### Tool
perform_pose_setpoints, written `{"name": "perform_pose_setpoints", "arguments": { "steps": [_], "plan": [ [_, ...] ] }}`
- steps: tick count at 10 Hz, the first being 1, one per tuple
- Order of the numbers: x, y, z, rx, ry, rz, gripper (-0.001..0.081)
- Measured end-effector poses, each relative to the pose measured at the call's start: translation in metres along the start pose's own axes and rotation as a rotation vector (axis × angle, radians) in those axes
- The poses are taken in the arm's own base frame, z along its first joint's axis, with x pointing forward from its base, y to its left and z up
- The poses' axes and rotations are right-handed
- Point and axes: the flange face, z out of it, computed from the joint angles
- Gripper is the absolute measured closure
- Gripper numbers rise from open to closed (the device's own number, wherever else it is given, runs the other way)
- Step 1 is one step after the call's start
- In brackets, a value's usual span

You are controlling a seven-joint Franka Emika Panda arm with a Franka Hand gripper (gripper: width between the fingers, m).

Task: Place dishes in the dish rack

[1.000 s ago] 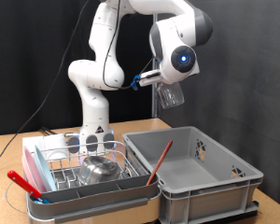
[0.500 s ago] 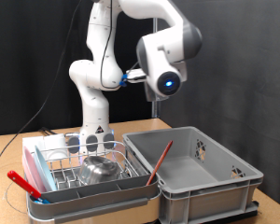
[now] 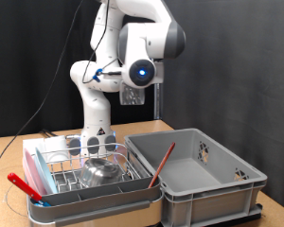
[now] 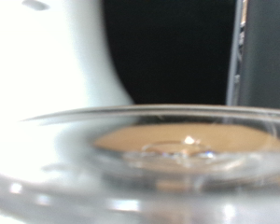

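End effector [image 3: 133, 97] aloft, gripping clear glass cup [image 4: 140, 163]; fingers hidden.

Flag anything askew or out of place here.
A red-handled utensil leans diagonally in the dish rack's cutlery holder. The steel bowl sits in the rack. The gripper carries a glass cup overhead.

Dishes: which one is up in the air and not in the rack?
The clear glass cup, carried high by the claw above the dish rack. The wrist view shows its rim up close. The shiny steel bowl already sits down in the rack.
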Motion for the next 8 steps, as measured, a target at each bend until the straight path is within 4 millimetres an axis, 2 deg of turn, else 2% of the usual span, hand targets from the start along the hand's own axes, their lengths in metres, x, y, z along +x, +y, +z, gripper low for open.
{"name": "perform_pose_setpoints", "arguments": {
  "steps": [1,4,8],
  "plan": [
    [-0.005,-0.01,-0.001,-0.016,-0.011,0.006,0.0691],
    [-0.009,-0.007,-0.002,0.005,-0.017,0.024,0.0691],
    [-0.058,-0.027,-0.024,-0.008,-0.013,0.103,0.0691]
  ]
}}
